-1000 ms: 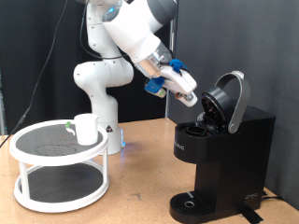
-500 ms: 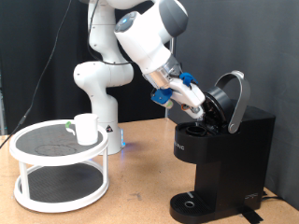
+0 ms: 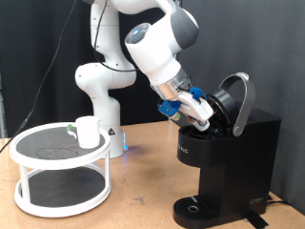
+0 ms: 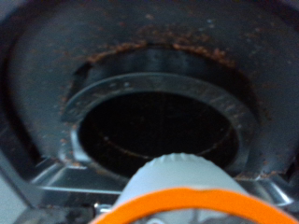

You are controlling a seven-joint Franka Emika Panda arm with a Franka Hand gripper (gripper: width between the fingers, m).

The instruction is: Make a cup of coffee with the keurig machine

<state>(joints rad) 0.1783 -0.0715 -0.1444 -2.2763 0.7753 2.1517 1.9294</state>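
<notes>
The black keurig machine (image 3: 233, 157) stands at the exterior view's right with its hinged lid (image 3: 240, 95) raised. My gripper (image 3: 208, 116), with white fingers, reaches down into the open brew head. In the wrist view a small pod (image 4: 182, 191), white with an orange rim, sits close to the camera just above the round, dark pod chamber (image 4: 159, 126), whose rim carries brown coffee residue. The fingers themselves do not show there. The white cup (image 3: 88, 131) stands on the round rack at the exterior view's left, far from the gripper.
A white two-tier round rack (image 3: 59, 181) with dark mesh shelves holds the cup. The robot's white base (image 3: 100, 95) stands behind it. The machine's round drip base (image 3: 195, 208) holds nothing. The wooden table top (image 3: 143, 200) lies between rack and machine.
The gripper has moved down and towards the exterior view's right, from beside the raised lid into the open brew head. Cup, rack and machine have not moved.
</notes>
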